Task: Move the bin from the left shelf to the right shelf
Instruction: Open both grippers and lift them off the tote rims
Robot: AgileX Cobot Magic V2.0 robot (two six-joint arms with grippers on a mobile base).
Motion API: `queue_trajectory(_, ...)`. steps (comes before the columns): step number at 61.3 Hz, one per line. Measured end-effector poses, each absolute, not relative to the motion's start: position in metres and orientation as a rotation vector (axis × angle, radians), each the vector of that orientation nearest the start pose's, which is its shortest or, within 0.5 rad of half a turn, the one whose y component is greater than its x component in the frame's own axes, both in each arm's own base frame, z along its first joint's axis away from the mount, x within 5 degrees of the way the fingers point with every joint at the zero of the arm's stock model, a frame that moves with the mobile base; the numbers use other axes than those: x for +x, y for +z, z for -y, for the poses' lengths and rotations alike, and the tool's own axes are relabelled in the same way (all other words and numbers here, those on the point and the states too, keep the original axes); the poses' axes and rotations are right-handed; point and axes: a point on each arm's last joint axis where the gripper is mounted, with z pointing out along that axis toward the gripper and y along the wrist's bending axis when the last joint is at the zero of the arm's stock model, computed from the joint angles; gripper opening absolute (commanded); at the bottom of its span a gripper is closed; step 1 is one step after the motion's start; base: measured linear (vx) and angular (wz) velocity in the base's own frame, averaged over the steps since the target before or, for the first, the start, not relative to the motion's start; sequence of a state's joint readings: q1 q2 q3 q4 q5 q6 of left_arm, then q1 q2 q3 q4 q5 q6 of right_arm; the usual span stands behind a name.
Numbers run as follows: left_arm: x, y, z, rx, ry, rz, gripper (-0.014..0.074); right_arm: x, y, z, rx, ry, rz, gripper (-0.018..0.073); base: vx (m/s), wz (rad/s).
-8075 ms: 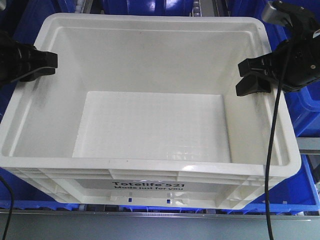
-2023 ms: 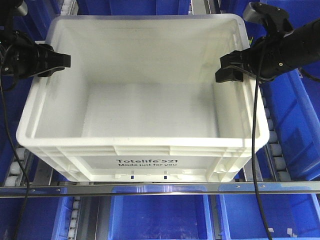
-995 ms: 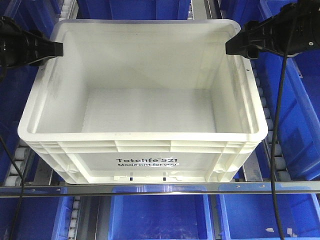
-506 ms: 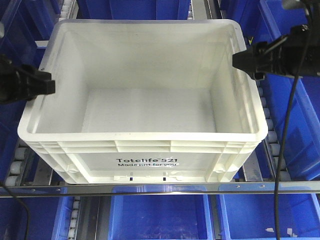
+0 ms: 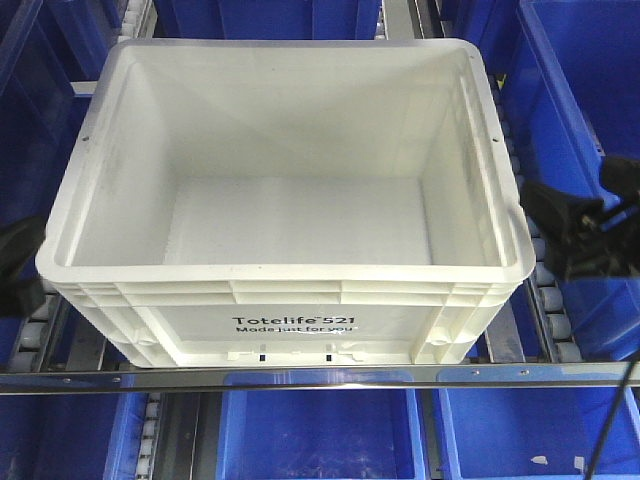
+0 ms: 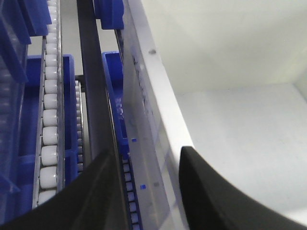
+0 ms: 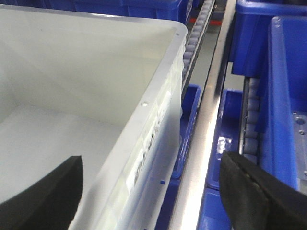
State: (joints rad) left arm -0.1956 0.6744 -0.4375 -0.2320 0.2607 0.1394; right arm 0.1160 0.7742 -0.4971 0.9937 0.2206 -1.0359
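The bin (image 5: pixel 290 272), a large white crate with black "Totelife 521" print on its front, rests empty on the roller shelf. My left gripper (image 5: pixel 18 262) is a dark blur at the frame's left edge, outside the bin's front left corner. My right gripper (image 5: pixel 562 215) hangs just off the bin's right wall. In the left wrist view the left gripper (image 6: pixel 146 152) is open, its fingers apart outside the bin's (image 6: pixel 230 120) left rim, not touching it. The right gripper (image 7: pixel 152 158) is open wide outside the bin's (image 7: pixel 72 72) right wall.
Blue plastic bins (image 5: pixel 585 90) stand to the right, to the left (image 5: pixel 30 110), behind, and on the level below (image 5: pixel 320 430). White roller tracks (image 5: pixel 547 295) run along both sides of the bin. A metal rail (image 5: pixel 300 378) crosses the shelf front.
Both grippers have left the bin's side rims and drawn back and down toward its front corners. The bin has stayed still on the shelf over the last second.
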Motion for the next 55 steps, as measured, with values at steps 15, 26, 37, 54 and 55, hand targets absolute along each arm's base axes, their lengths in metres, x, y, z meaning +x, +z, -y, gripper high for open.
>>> queue_trajectory(15,0.094,0.282,0.025,0.158,-0.26,-1.854,0.0311,0.103,0.281,-0.028,-0.309,0.171,-1.703,0.0565,0.0,0.0)
queue_trajectory(26,0.077,0.282,0.023,0.19,-0.257,-1.854,0.0311,0.079,0.269,-0.026,-0.336,0.146,-1.618,0.0565,0.0,0.0)
queue_trajectory(37,0.081,0.267,0.021,0.191,-0.209,-1.812,0.0311,0.079,0.266,-0.023,-0.361,0.063,-1.596,0.0565,0.0,0.0)
queue_trajectory(54,0.087,0.253,0.018,0.136,-0.18,-1.649,0.0311,0.1,0.256,-0.02,-0.303,0.048,-1.71,0.0565,0.0,0.0)
queue_trajectory(55,0.087,0.254,0.018,0.135,-0.18,-1.646,0.0311,0.101,0.256,-0.02,-0.298,0.049,-1.711,0.0565,0.0,0.0)
